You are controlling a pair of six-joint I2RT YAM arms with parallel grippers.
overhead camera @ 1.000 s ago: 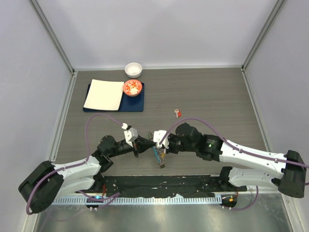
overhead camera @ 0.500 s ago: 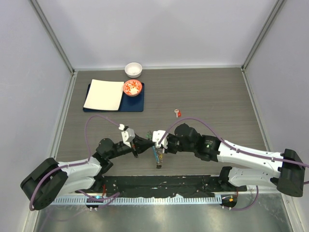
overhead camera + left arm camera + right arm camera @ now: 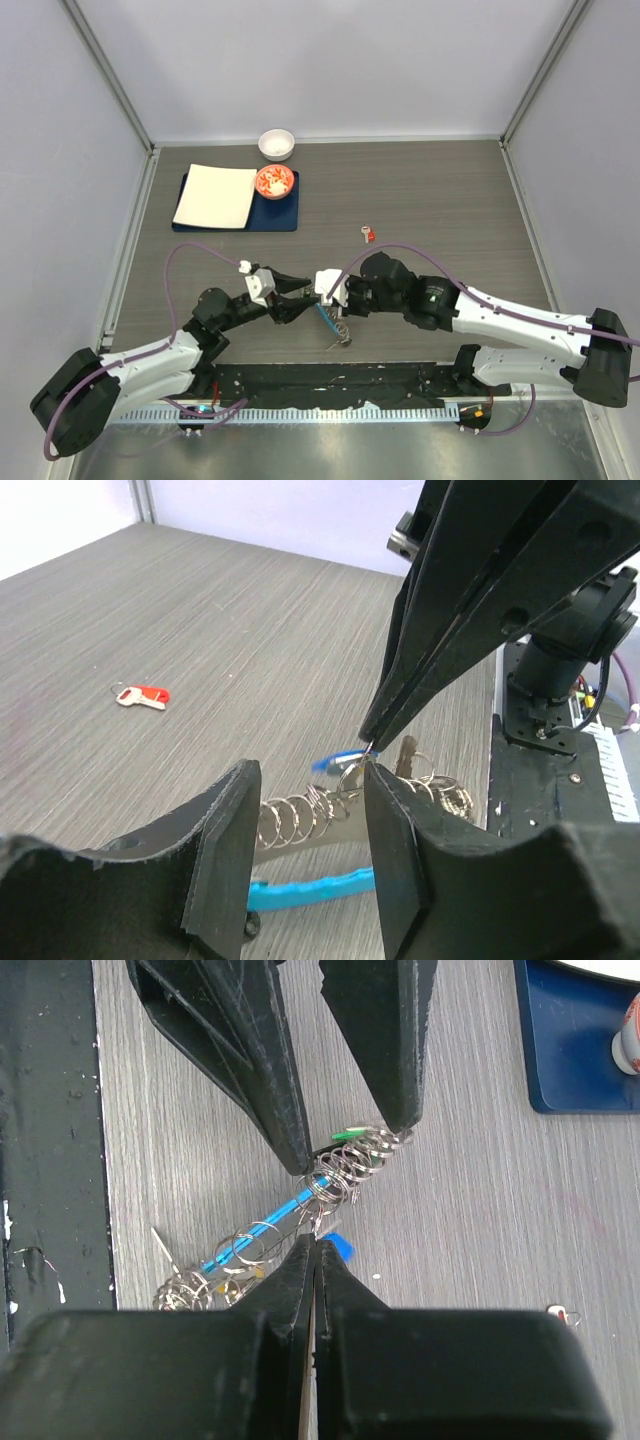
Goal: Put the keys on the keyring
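The right fingers [image 3: 295,1275] clench the keyring [image 3: 345,1165] by its thin ring, likely steadying it for threading; the left fingers [image 3: 225,830] stand released, straddling its coiled rings; the red key [image 3: 140,695] lies well apart on the surface [image 3: 250,610].

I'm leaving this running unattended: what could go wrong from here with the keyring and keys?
1. The left gripper stands open around the keyring, so only the shut right gripper pinches it, at its very tips; it may slip and drop.
2. The red key lies flat on the table, apart from both grippers; so small, it may be hard to grasp.
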